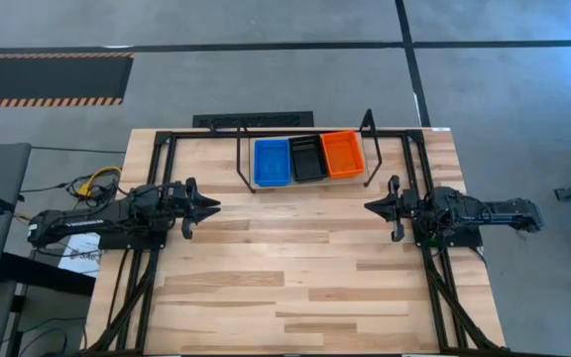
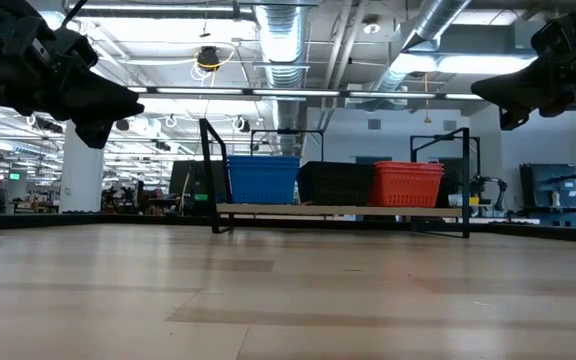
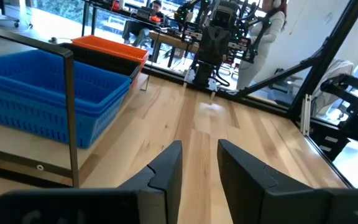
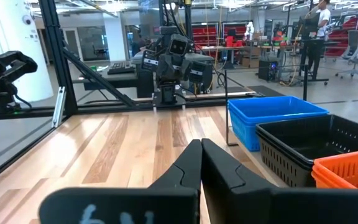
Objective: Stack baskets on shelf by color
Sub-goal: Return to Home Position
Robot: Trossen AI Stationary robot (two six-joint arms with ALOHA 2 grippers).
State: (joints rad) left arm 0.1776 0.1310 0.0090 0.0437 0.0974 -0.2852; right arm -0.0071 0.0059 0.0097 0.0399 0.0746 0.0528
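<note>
The shelf (image 1: 310, 182) stands at the table's far middle, a narrow board in black rods. On it, side by side, rest blue baskets (image 1: 272, 163), black baskets (image 1: 307, 159) and red-orange baskets (image 1: 342, 155); in the low view each colour shows as a stack (image 2: 264, 178). My left gripper (image 1: 216, 206) hovers level at the table's left, pointing right, its fingers (image 3: 199, 146) apart with nothing between them. My right gripper (image 1: 368, 206) hovers level at the table's right, pointing left, its fingers (image 4: 201, 144) together. Both are above the tabletop and nearer than the shelf.
Black frame rails (image 1: 157, 149) run along the table's left and right sides under the arms. Bare planks (image 1: 295, 258) lie between the grippers and toward the near edge. Cables (image 1: 92, 183) lie off the table's left. A person (image 3: 272, 25) stands in the room beyond.
</note>
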